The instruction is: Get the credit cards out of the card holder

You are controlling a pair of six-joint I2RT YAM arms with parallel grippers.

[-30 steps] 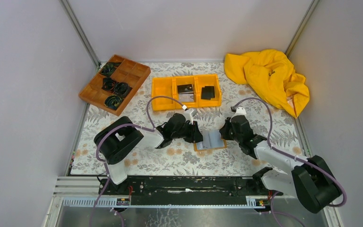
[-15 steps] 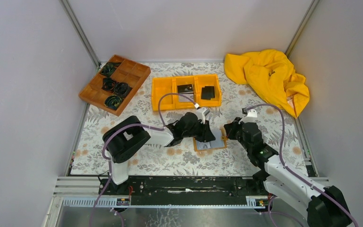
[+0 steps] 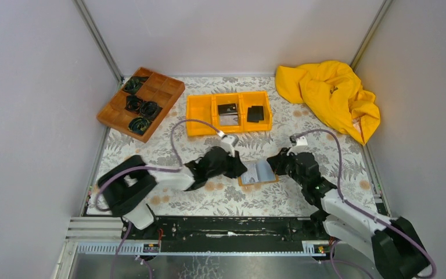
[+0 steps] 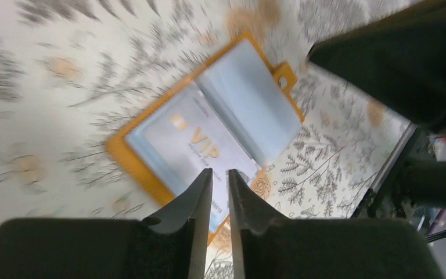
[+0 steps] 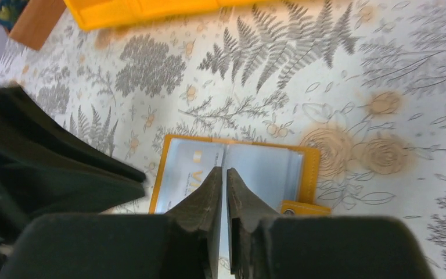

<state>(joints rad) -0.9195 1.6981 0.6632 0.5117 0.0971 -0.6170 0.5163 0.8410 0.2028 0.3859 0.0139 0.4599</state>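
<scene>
Card holder point(image 3: 259, 172) lies spread open and flat on the floral tablecloth point(image 3: 209, 200), just below the centre of the top view. A pale card marked VIP point(image 4: 200, 145) is tucked in one of its grey-blue pockets.

The main risk, judged from here, is that the holder is light and nothing pins it down. A finger pushing at the card's edge would likely slide the whole wallet across the cloth instead of drawing the card out. The clear pocket also looks snug, so a tip could skate over the plastic, or catch pocket and card together and lift the lot. With both arms crowded over so small a thing, the two claws could also knock each other.

The left gripper point(image 4: 219, 175) has its fingers drawn almost together, with only a thin slit between them and nothing in it. In the wrist view its tips hang over the holder's lower edge; whether they touch it cannot be told. The right gripper point(image 5: 225, 173) is likewise pressed nearly closed and empty, its tips above the fold at the holder's middle.
</scene>
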